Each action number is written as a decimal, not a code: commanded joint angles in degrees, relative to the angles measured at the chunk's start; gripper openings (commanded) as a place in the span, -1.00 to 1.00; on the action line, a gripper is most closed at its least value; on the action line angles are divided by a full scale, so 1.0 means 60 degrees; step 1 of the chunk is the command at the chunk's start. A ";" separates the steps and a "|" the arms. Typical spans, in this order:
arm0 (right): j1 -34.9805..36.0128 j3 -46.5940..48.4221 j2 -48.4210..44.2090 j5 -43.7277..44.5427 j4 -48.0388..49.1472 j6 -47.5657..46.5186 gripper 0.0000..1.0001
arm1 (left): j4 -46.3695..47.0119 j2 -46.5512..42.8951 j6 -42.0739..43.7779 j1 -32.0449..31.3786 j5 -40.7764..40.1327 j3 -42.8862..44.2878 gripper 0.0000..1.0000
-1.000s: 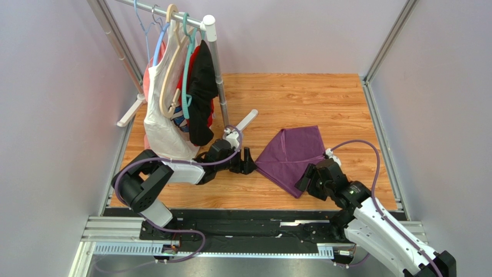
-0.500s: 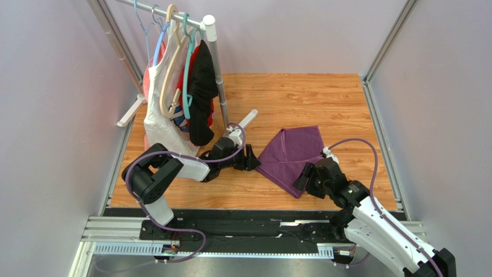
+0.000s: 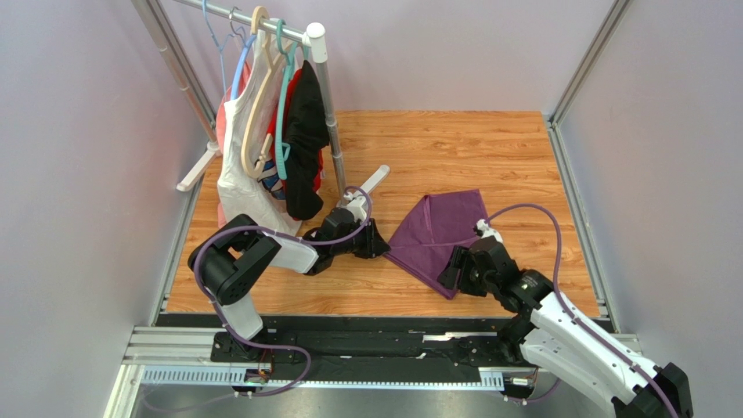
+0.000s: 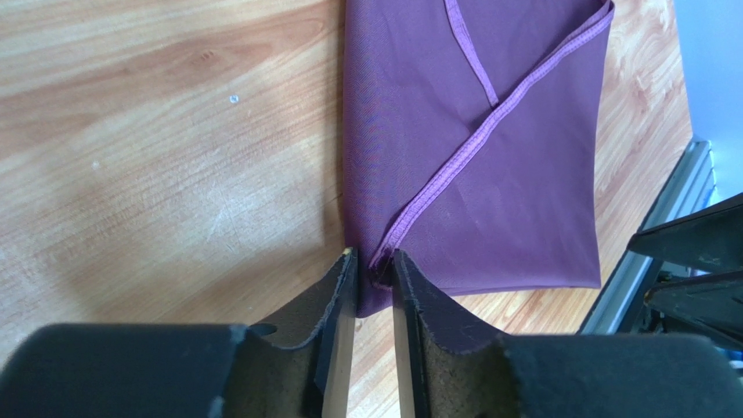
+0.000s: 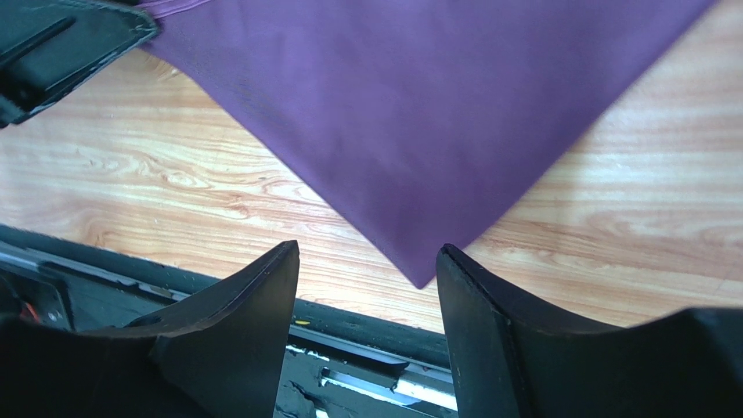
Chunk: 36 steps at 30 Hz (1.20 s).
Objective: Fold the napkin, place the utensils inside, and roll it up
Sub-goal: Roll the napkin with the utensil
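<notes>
The thin, slightly shiny purple cloth napkin [image 3: 440,233] lies folded and flat on the light wooden tabletop [image 3: 436,148], toward 3 o'clock from its middle. The left gripper [image 4: 373,261] has its jaws drawn narrow on the cloth's 9 o'clock corner, pinching the hemmed layers. The right gripper [image 5: 366,251] hangs wide open above the pointed 6 o'clock corner, holding nothing. The fabric looks light, limp and slippery, so its layers would likely slide apart. Corners and hems seem the surest holds, with low, slow lifts.
</notes>
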 commanded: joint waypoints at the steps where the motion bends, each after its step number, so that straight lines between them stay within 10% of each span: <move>1: 0.0672 0.1277 0.1093 0.0431 0.0888 -0.1224 0.26 | 0.0044 -0.0164 0.0084 0.0005 0.0358 0.0091 -0.44; 14: 0.4131 0.3665 0.6033 0.4166 0.1357 -0.3672 0.31 | -0.0498 -0.0266 0.0143 0.0180 0.0417 0.0193 -0.63; 36: 0.3517 0.3989 0.8217 0.3611 0.2529 -0.5300 0.37 | -0.0937 0.0086 0.0435 0.0562 0.1516 0.0750 -0.63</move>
